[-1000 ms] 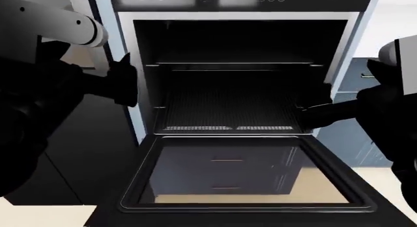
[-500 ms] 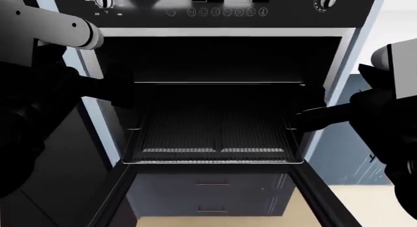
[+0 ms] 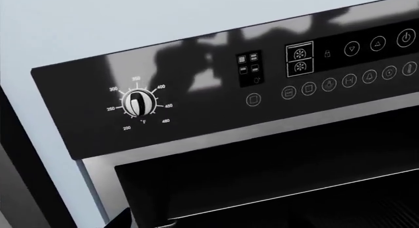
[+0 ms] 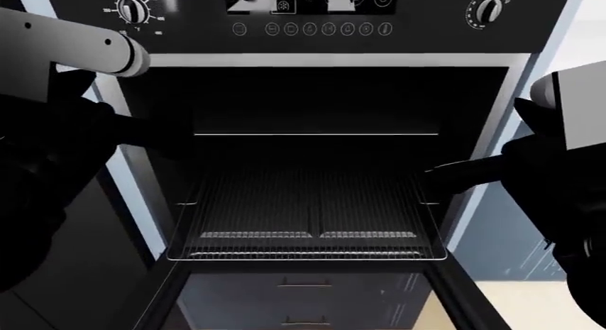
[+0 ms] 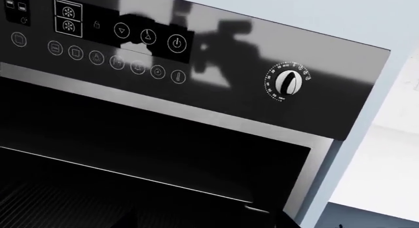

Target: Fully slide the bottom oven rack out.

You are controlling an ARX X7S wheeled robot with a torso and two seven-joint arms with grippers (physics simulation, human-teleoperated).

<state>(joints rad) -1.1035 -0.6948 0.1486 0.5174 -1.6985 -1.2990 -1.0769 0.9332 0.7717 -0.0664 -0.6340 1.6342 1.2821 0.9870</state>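
Your rack (image 4: 308, 216) sticks out of the oven (image 4: 313, 96); both grippers, left (image 4: 175, 142) and right (image 4: 436, 175), flank it, their jaw states unclear.

On the oven (image 3: 216, 105) panel, the left dial (image 3: 139, 102) is ringed with temperatures: 200, 250, 300, 350, 400, 450, 480, plus a °F mark beneath. The row of round buttons (image 3: 327, 86) carries only symbols, with a power sign at the far right; the right dial's (image 5: 289, 82) tiny scale is too small to read.
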